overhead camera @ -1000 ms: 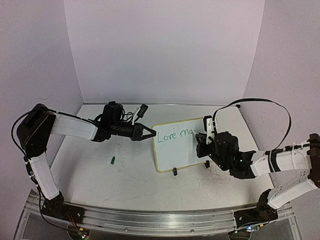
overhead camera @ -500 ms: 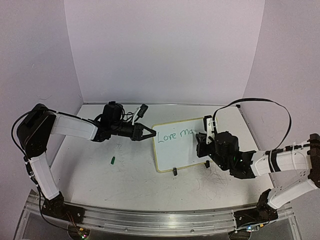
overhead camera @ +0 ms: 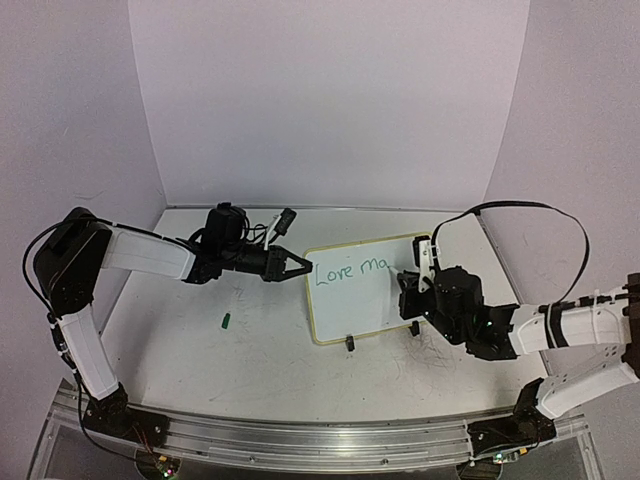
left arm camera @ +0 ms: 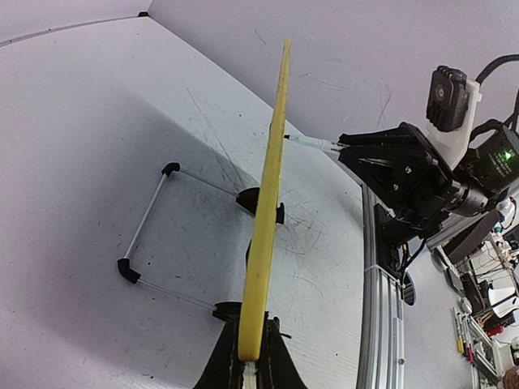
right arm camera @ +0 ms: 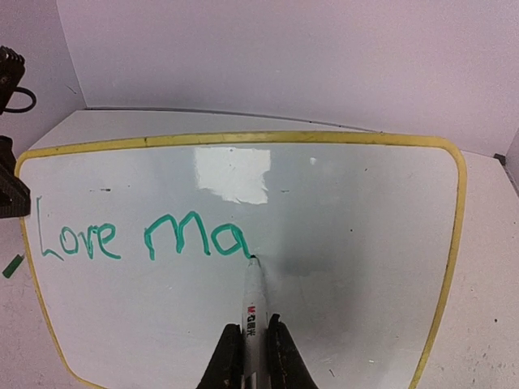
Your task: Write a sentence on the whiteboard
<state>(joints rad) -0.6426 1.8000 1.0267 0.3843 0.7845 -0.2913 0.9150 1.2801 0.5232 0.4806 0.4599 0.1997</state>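
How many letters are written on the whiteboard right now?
6. Four spell "Love" by the left edge of the whiteboard; two, "Ma", sit toward its middle, ending at the tip of the marker. None looks hidden.

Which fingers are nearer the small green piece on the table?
Left. The left fingers, shut on the left edge of the whiteboard, sit up-right of the green piece; the right fingers, holding the marker to the board, are at its right end.
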